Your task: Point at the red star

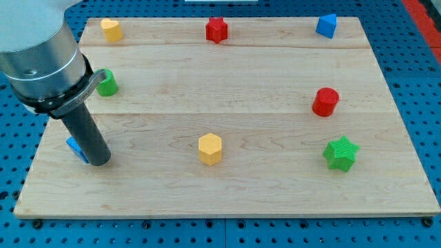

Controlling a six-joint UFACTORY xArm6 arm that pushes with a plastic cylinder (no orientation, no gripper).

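Note:
The red star (216,29) sits near the view's top edge of the wooden board (227,186), about the middle. My tip (100,162) rests on the board at the view's lower left, far from the red star. It stands right next to a blue block (74,147), which the rod partly hides. The arm's grey body (41,55) fills the upper left.
A yellow block (111,29) is at the top left and a blue block (326,25) at the top right. A green block (107,83) shows behind the arm. A red cylinder (325,102), a green star (341,153) and a yellow hexagon (210,148) lie lower.

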